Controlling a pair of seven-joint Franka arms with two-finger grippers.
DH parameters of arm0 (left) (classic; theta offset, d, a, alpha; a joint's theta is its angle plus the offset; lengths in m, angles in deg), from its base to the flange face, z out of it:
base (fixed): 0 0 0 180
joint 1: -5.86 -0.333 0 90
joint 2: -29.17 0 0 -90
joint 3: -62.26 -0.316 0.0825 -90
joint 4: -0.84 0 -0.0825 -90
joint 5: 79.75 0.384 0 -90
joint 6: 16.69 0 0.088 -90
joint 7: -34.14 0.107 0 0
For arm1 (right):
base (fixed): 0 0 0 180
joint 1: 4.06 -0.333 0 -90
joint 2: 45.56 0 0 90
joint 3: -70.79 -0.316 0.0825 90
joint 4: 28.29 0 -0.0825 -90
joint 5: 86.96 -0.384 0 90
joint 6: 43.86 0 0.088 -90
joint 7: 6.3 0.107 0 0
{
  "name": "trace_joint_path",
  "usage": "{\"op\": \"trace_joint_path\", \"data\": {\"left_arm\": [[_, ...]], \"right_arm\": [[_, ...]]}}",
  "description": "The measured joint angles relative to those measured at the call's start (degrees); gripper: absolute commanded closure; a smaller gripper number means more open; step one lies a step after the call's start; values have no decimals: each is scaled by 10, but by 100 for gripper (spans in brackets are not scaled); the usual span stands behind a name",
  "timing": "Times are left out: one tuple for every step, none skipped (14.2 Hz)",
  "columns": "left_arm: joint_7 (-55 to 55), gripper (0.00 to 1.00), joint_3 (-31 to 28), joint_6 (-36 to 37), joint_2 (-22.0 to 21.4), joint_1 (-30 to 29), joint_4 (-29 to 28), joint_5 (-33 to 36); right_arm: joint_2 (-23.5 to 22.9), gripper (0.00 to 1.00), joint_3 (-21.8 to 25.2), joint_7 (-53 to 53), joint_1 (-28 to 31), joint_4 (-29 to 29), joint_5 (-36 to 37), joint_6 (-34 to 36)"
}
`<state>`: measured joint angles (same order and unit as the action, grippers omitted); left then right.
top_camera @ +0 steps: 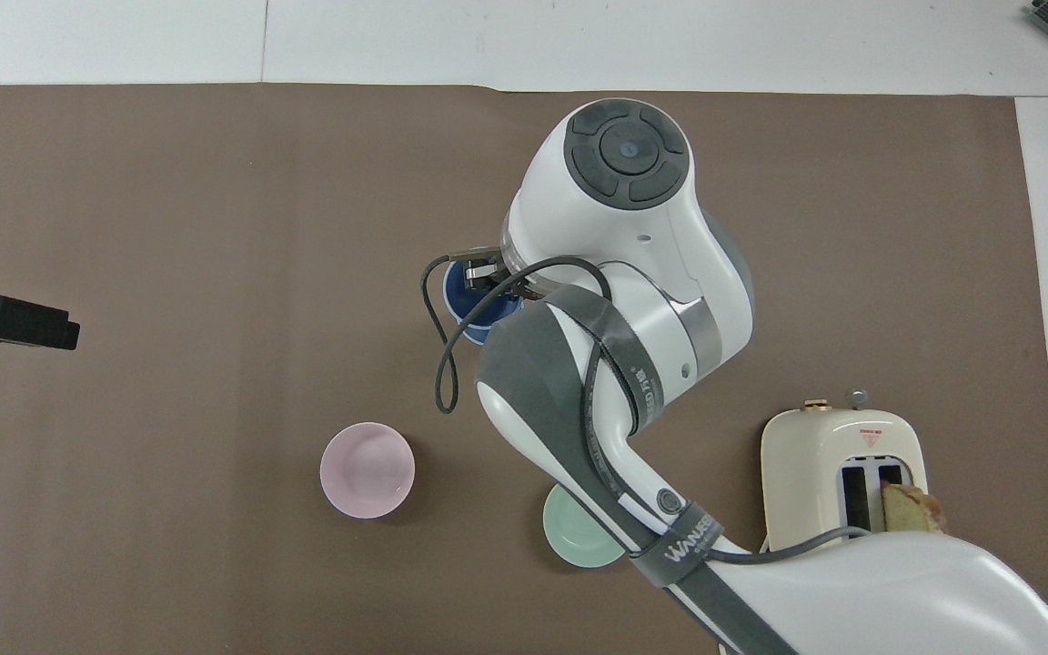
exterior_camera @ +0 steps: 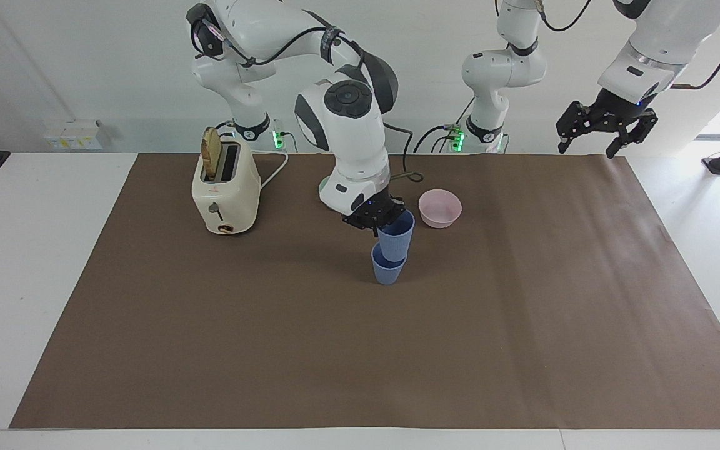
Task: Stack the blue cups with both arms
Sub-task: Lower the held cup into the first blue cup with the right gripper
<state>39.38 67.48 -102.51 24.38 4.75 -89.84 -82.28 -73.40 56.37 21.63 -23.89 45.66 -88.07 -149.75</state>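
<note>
Pink bowl (exterior_camera: 440, 208) beside the stack; right pincer (exterior_camera: 377, 220) grasps the upper blue cup (exterior_camera: 395, 238), tilted, mouth up, over the lower blue cup (exterior_camera: 388, 270); left pincer (exterior_camera: 604, 127) waits released.

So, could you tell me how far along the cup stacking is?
Done: the right gripper has picked up one blue cup. In hand: it holds that cup, tilted, entering the standing blue cup. Left: seating it and releasing. The left gripper waits above the table's edge.
</note>
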Motion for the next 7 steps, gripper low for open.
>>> {"op": "trace_joint_path", "data": {"left_arm": [[0,0,0,0,0,0,0,0],[0,0,0,0,0,0,0,0],[0,0,0,0,0,0,0,0],[0,0,0,0,0,0,0,0],[0,0,0,0,0,0,0,0],[0,0,0,0,0,0,0,0],[0,0,0,0,0,0,0,0]], "right_arm": [[0,100,0,0,1,3,0,0],[-1,100,0,0,1,7,0,0],[-1,100,0,0,0,13,0,-4],[-1,100,0,0,0,20,0,-11],[-2,100,0,0,0,28,0,-17],[-3,100,0,0,0,34,0,-22],[-4,100,0,0,0,38,0,-25]]}}
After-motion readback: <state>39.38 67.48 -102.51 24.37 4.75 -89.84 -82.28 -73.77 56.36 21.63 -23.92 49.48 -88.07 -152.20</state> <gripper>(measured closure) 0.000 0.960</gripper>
